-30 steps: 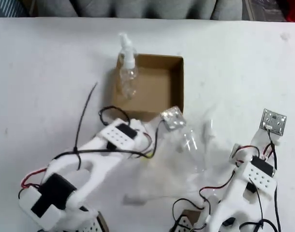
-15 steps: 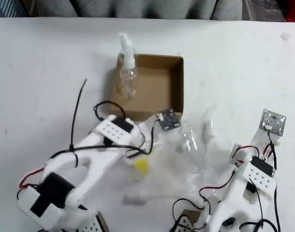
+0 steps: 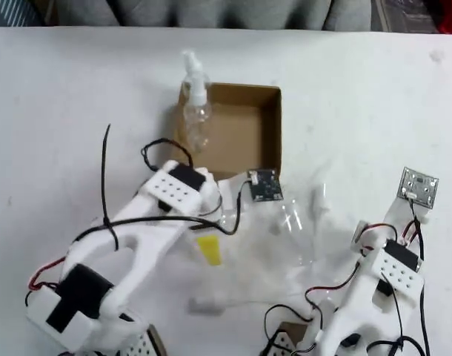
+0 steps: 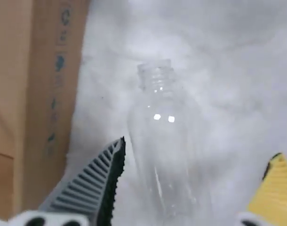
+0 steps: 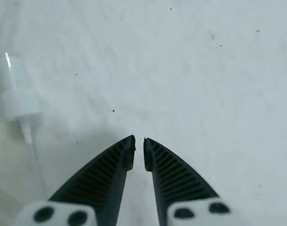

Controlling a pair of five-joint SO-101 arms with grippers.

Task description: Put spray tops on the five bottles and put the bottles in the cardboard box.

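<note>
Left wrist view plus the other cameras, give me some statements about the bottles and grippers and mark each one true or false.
1. The bottle between the left gripper's fingers has no spray top on it. True.
2. The left gripper is clamped shut on that bottle. False: its fingers stand apart, one on each side.
3. A capped bottle is at the cardboard box. True.
4. The right gripper holds a spray top. False: it is shut on nothing, and a loose spray top lies on the table off to one side.

No lettering can be read; blue marks (image 4: 60, 61) on the cardboard box (image 4: 40, 108) are blurred.
</note>
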